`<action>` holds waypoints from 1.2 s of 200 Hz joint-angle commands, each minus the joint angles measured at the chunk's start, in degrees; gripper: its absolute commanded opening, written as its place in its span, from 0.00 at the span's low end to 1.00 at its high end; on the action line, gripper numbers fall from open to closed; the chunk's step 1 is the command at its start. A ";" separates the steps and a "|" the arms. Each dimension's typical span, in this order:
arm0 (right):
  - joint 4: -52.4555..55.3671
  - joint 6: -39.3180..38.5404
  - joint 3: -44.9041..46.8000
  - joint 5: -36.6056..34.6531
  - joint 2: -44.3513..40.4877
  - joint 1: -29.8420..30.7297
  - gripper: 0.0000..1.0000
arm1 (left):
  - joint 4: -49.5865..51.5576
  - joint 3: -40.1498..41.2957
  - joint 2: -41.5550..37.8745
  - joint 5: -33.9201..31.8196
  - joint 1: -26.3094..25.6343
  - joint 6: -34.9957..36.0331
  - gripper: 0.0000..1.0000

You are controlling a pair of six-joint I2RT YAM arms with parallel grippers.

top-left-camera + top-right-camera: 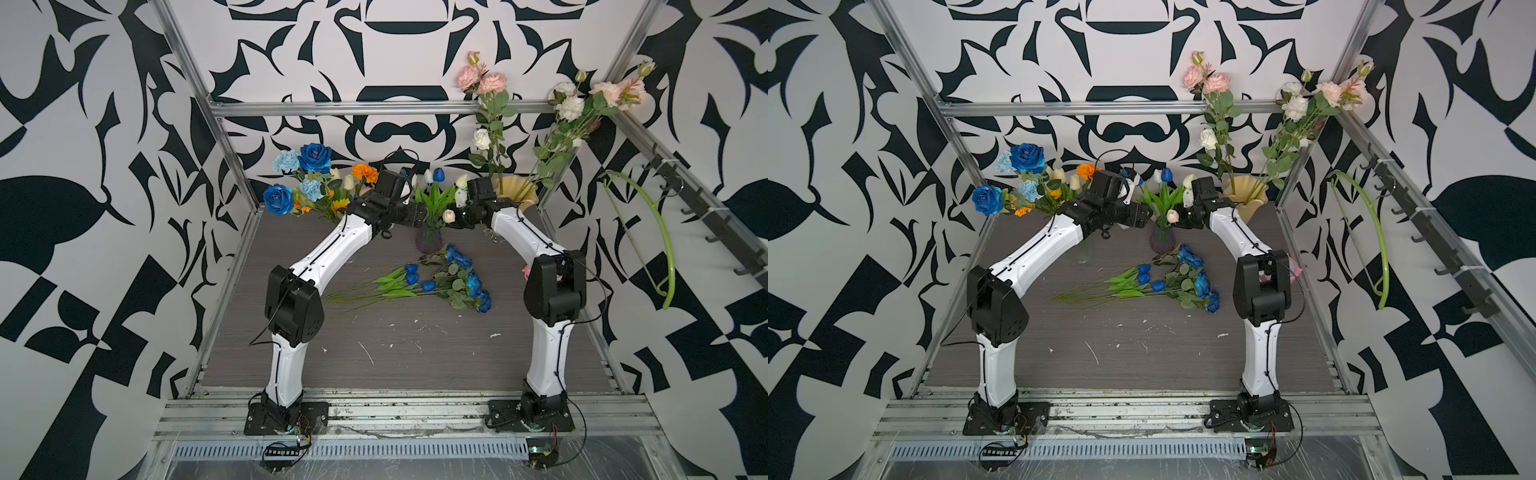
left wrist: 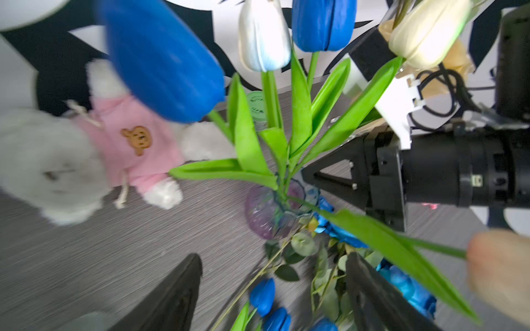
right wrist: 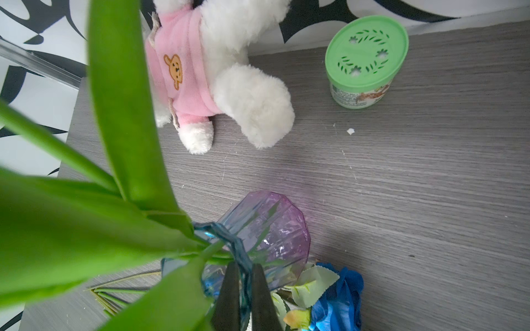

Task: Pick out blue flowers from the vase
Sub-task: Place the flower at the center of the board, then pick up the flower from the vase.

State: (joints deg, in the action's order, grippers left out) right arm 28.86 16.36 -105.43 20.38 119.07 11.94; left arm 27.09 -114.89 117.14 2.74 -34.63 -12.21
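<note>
Two blue tulips [image 2: 322, 23] stand in the vase [image 3: 272, 229]. The right pincer [image 3: 246, 272] pinches the vase rim. The left pincer [image 2: 272, 266] is wide open near them, holding nothing.

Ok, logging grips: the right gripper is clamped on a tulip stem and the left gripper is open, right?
No: the right gripper is clamped on the vase rim, as the right wrist view shows. The left gripper is open.
</note>
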 commanded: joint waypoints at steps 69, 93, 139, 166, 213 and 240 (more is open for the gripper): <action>-1.90 -0.28 0.21 1.75 -3.21 -0.33 0.00 | -4.17 -8.36 9.11 2.63 2.01 -5.73 0.73; -2.01 -0.44 0.41 1.85 -3.32 -0.36 0.00 | -6.17 -8.59 10.28 2.61 2.07 -6.20 0.71; -2.54 -0.04 0.60 2.17 -3.23 -0.28 0.00 | -9.31 -9.60 12.38 3.84 2.14 -6.27 0.62; -2.85 0.03 0.75 2.46 -3.14 -0.28 0.00 | -10.96 -9.74 13.26 4.02 2.29 -6.25 0.55; -3.44 0.16 1.59 2.73 -3.23 -0.30 0.00 | -14.40 -8.69 13.73 4.75 2.46 -6.25 0.35; -3.71 0.33 1.78 2.76 -3.30 -0.33 0.00 | -16.29 -7.44 13.21 5.45 2.46 -5.92 0.18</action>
State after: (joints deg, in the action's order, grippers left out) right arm 26.28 16.47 -104.14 22.11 119.07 11.70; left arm 13.96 -123.11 129.43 6.85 -32.47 -18.79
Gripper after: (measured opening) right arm 0.048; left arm 0.250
